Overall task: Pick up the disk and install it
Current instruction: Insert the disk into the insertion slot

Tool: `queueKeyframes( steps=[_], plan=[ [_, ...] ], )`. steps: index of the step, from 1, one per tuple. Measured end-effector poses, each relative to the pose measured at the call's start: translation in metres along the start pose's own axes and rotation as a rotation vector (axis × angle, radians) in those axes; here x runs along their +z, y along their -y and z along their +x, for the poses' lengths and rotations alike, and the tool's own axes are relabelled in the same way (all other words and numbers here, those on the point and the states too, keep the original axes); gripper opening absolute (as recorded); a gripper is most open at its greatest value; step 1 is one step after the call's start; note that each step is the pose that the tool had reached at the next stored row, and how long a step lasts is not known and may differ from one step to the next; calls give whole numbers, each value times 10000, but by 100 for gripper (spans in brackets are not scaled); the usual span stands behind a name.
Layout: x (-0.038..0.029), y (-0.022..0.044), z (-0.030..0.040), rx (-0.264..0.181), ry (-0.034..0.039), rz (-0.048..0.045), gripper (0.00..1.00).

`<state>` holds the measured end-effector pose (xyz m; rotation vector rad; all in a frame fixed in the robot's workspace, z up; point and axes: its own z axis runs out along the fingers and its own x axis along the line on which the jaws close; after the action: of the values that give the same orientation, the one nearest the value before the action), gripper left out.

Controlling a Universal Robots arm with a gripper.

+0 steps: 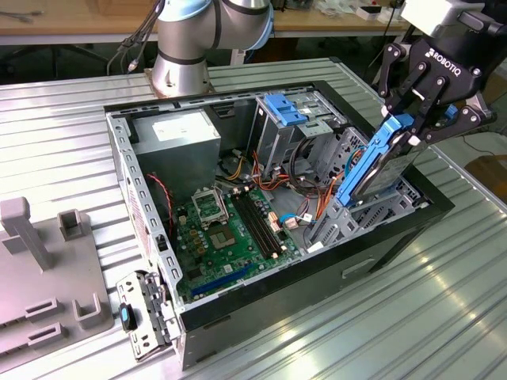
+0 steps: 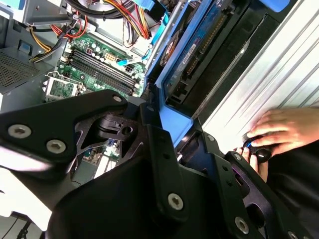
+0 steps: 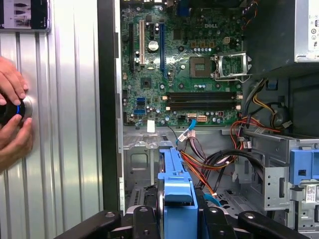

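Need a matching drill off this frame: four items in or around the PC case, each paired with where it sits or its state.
Things:
1. the disk
2. motherboard
3. grey power-supply box
4. hand

Places or states:
A. on a dark knob, on the metal table outside the case
B. green, flat on the case floor
C. standing tilted, clamped in the gripper
D. in the case corner nearest the arm's base

Pairs: 1-C, 2-B, 3-D, 4-A
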<state>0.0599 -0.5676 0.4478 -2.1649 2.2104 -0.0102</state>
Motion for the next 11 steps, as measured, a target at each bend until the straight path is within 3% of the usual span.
queueKeyframes(
  steps=[11],
  plan=[
    [36,-1,1,0,1,0,37]
  ],
)
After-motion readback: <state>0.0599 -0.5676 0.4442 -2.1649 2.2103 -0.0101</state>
